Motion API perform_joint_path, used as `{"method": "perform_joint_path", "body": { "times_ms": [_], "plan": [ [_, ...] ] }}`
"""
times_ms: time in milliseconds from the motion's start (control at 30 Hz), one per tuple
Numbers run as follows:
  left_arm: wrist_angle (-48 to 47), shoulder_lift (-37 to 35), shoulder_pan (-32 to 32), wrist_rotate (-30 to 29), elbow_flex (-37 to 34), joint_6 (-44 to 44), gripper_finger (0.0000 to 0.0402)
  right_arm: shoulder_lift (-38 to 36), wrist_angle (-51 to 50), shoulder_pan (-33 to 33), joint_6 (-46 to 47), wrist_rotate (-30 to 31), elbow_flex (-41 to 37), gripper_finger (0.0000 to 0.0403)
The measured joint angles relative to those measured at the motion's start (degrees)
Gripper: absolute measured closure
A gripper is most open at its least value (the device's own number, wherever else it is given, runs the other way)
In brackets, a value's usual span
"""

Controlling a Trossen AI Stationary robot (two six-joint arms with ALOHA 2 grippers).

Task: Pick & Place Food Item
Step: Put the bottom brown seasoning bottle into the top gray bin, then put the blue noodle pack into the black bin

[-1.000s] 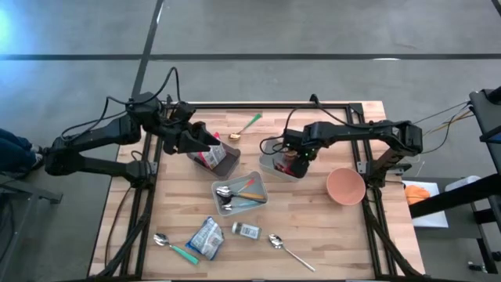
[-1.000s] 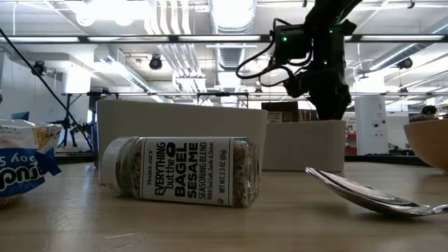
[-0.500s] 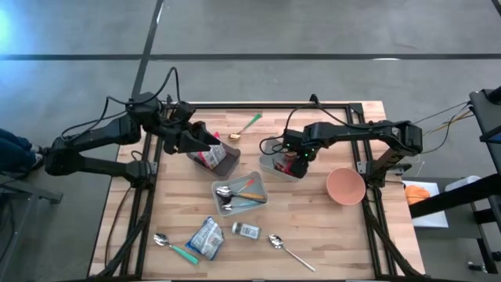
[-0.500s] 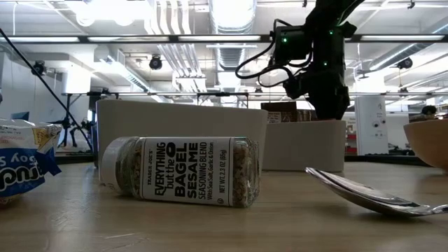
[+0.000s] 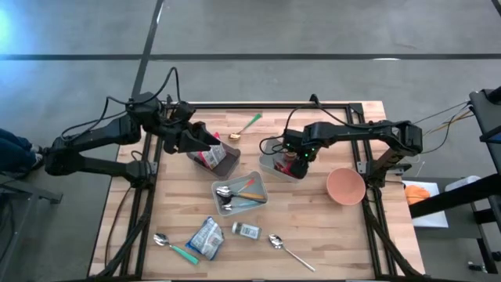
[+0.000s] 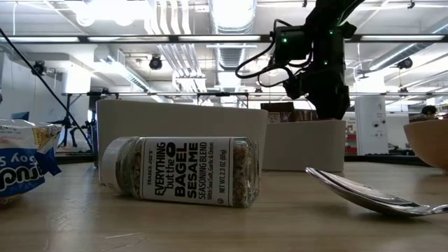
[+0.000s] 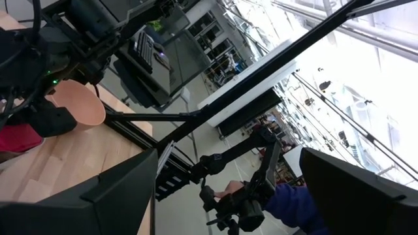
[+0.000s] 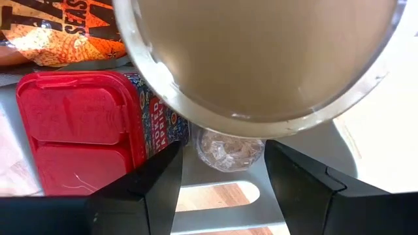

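Observation:
My right gripper [image 5: 296, 159] points down into a white bin [image 5: 270, 166] at the table's middle right, its fingers apart. In the right wrist view the bin holds a red-lidded box [image 8: 78, 130], an orange seasoning packet [image 8: 59, 32], a tall round jar [image 8: 261, 52] and a small clear-wrapped item [image 8: 228, 149] lying between my right gripper's [image 8: 222, 158] fingertips. My left gripper [image 5: 208, 142] stands open and level above a dark tray [image 5: 227, 163] with a red-and-white packet [image 5: 210, 157]. A seasoning bottle [image 6: 180, 170] lies on its side near the front. My right gripper's fingers [image 8: 150, 183] come from above and stand on either side of the small clear-wrapped item, which rests on the bin's floor. Whether they touch it, I cannot tell.
A grey tray of cutlery [image 5: 240, 192] sits mid-table, and a pink bowl [image 5: 345, 186] stands right of the bin. A blue snack packet [image 5: 206, 236] and spoons [image 5: 282, 246] lie along the near edge. A gold spoon [image 5: 244, 128] lies at the far side.

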Motion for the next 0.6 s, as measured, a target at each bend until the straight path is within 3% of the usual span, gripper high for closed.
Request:
{"method": "perform_joint_path", "body": {
  "times_ms": [333, 600],
  "plan": [
    [0.00, 0.00, -0.02, 0.00, 0.00, -0.04, 0.0026, 0.00, -0.17, 0.00, 0.00, 0.00, 0.02, 0.0188],
    [0.00, 0.00, -0.02, 0.00, 0.00, -1.50, 0.0026, -1.69, -6.62, 0.07, 0.00, -0.13, 3.90, 0.0188]
  ]
}}
